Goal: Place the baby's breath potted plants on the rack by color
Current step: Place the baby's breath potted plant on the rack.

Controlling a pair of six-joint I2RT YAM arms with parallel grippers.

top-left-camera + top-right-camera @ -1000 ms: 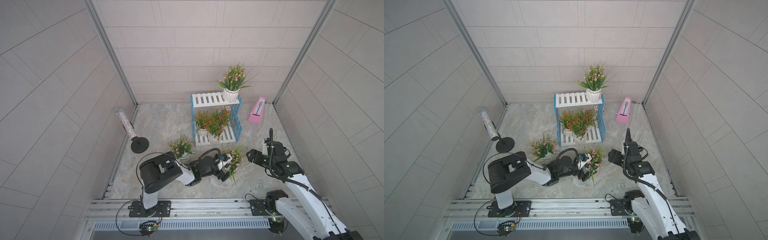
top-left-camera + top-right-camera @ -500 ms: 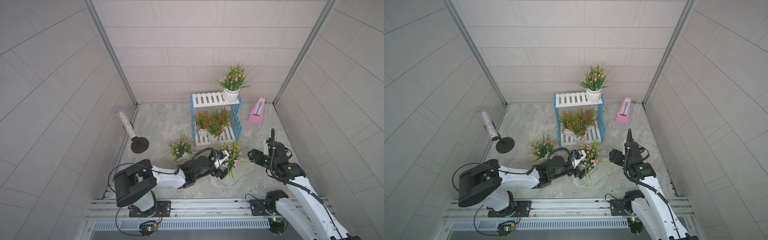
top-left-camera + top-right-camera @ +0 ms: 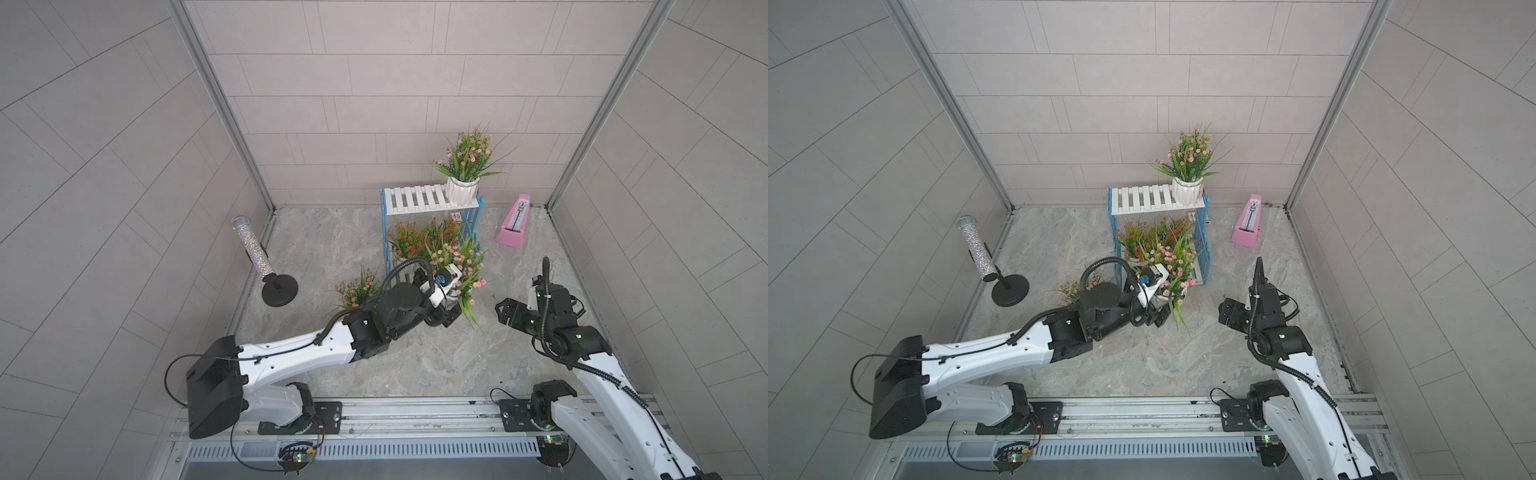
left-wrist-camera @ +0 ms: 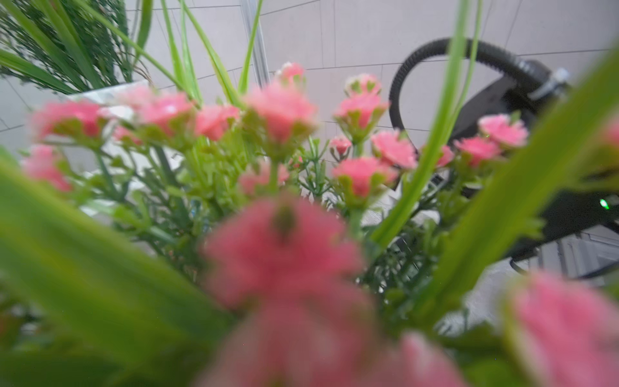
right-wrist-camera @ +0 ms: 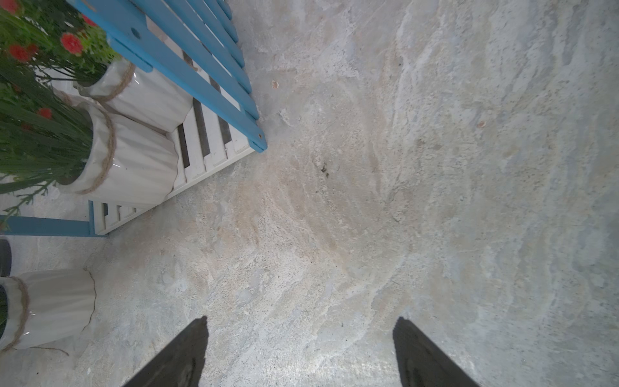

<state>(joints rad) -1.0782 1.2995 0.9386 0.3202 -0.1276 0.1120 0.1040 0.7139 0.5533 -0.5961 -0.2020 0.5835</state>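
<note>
Left wrist view: no fingers were shown, the frame being filled by blurred pink blossoms and green blades. In both top views the left gripper (image 3: 449,297) was seen clamped about the white ribbed pot of a pink-blossomed baby's breath plant (image 3: 459,259). This plant was held tilted, clear of the floor, just before the lower shelf. The right gripper (image 5: 301,351) was found parted and empty above bare marbled floor, well apart from the load.

Rack (image 3: 415,199): two-tier white slatted stand, blue picket sides.
Upper shelf: one pink plant (image 3: 465,164) at the end nearer the pink metronome (image 3: 514,224); the remainder bare.
Lower shelf: orange-red plants (image 3: 405,241), at least two.
Floor: one further pink plant (image 3: 357,289), beside the left arm.

Step judged in hand: carriage of a pink plant toward the upper shelf. Next move called for: a lift above the shelf edge, the pot righted, then set beside the pink one.
Edges: orange sprays and blue pickets lay close, so foliage could be snagged. Open room was noted above the bare slats.
</note>
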